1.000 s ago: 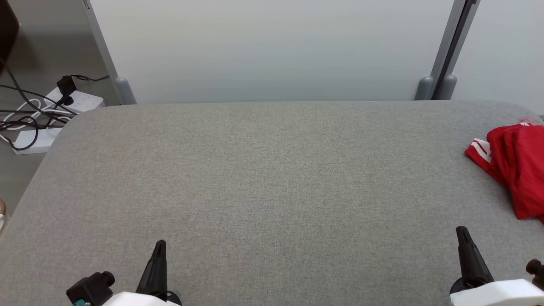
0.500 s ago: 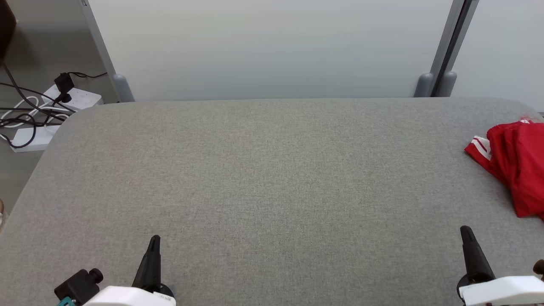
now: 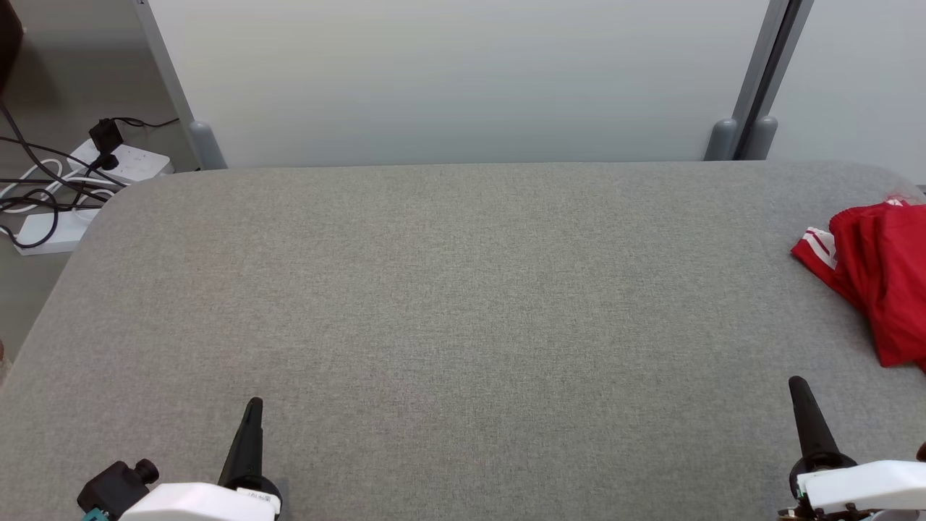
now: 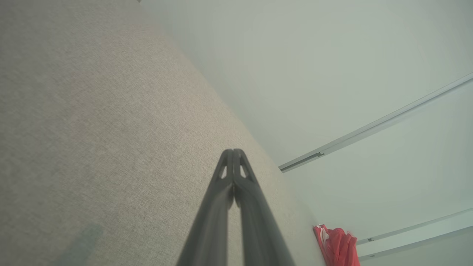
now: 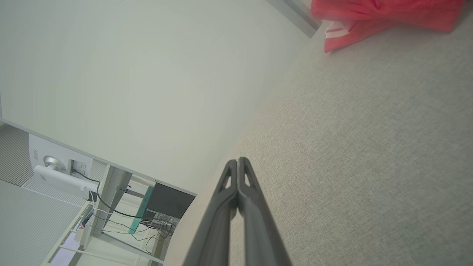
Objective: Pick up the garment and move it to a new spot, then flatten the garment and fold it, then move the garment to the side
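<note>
A red garment with white stripes lies crumpled at the right edge of the grey fabric table, partly cut off by the head view's border. It also appears as the red garment in the left wrist view and the red garment in the right wrist view. My left gripper sits low at the front left, shut and empty. My right gripper is at the front right, shut and empty, a short way in front of the garment and apart from it.
Power strips and tangled cables lie on the floor beyond the table's far left corner. A pale partition wall with grey posts runs behind the table. A broad bare stretch of table lies between the grippers.
The head camera has shifted slightly. Both grippers have moved a little apart, the left drifting left. The garment has not moved.
</note>
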`<state>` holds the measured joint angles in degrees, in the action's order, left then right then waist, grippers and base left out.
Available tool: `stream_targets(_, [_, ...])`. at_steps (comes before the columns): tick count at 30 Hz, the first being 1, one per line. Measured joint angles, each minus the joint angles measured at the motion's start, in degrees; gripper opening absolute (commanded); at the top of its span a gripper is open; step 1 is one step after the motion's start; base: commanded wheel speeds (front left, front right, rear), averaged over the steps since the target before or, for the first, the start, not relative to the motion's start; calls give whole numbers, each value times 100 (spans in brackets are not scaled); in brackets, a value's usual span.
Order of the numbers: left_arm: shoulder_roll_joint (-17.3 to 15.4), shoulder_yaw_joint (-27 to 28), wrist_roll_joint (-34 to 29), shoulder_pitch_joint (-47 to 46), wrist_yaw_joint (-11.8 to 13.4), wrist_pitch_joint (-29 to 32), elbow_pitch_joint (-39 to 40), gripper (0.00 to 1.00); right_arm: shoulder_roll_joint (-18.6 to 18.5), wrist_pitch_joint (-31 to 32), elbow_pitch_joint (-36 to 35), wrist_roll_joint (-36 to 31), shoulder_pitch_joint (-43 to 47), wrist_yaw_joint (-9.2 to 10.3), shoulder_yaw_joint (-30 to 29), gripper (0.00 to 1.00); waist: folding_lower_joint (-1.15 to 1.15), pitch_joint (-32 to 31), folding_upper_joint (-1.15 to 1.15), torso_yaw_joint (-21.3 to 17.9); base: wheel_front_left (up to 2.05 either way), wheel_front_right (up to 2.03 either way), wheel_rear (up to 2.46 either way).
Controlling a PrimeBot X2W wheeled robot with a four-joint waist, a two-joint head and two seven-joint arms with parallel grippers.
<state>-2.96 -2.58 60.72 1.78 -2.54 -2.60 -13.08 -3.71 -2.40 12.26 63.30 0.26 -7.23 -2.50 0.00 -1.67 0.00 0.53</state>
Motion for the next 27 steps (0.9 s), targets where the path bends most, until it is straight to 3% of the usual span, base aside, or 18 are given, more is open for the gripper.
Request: stream_targets(27, [2, 343, 1763, -254, -248, 461, -102, 0, 52, 454, 175, 1591, -181, 1, -260, 0, 0, 103, 0, -30, 0, 0, 0])
